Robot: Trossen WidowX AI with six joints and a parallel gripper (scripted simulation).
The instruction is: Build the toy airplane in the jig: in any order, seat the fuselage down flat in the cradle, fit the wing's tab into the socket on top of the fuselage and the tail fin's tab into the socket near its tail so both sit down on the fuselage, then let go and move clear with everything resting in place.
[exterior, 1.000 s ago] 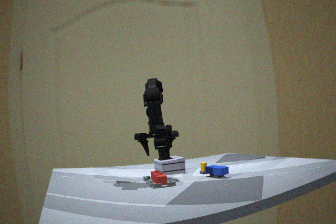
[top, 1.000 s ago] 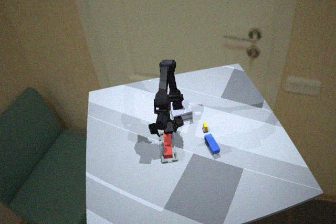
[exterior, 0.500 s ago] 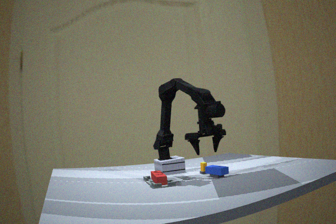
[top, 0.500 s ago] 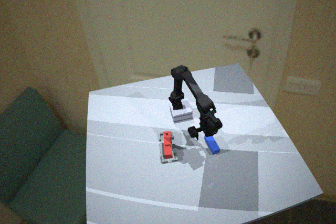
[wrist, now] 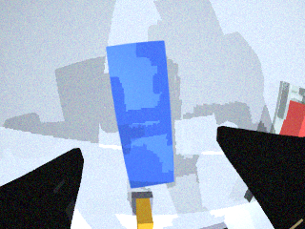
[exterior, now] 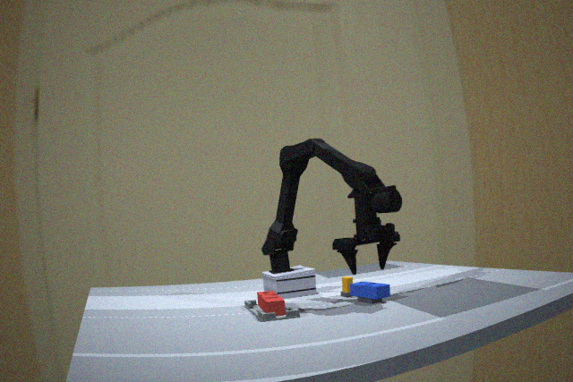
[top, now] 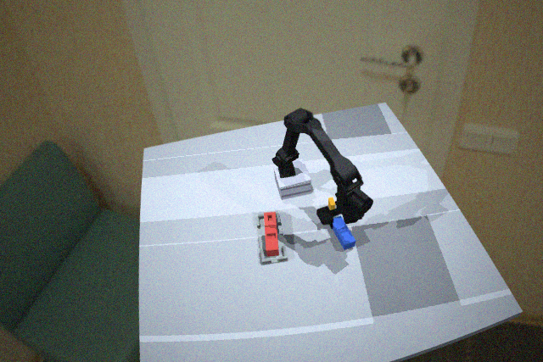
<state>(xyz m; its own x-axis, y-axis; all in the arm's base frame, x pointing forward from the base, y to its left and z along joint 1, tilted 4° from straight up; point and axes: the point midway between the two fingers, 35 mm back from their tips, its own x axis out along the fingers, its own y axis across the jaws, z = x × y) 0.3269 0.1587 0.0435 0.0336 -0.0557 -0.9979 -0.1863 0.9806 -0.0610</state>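
The red fuselage (top: 271,245) (exterior: 273,304) (wrist: 294,120) lies in the grey jig cradle (top: 264,260) (exterior: 267,317) (wrist: 283,97) and looks flat; the sockets on its top look empty. The blue wing (top: 344,233) (exterior: 370,290) (wrist: 145,114) lies right of the jig, its underside a little above the table on a small dark support. The yellow tail fin (top: 332,203) (exterior: 346,284) (wrist: 144,218) stands upright on a small dark base by the wing's near-base end. My gripper (exterior: 368,270) (wrist: 152,145) is open and empty above the wing, one finger to each side of it in the wrist view.
The white arm base block (top: 295,186) (exterior: 289,280) stands behind the jig. The tail fin is close to the wing. The table's right edge lies beyond a dark grey patch (top: 407,265) of the table top.
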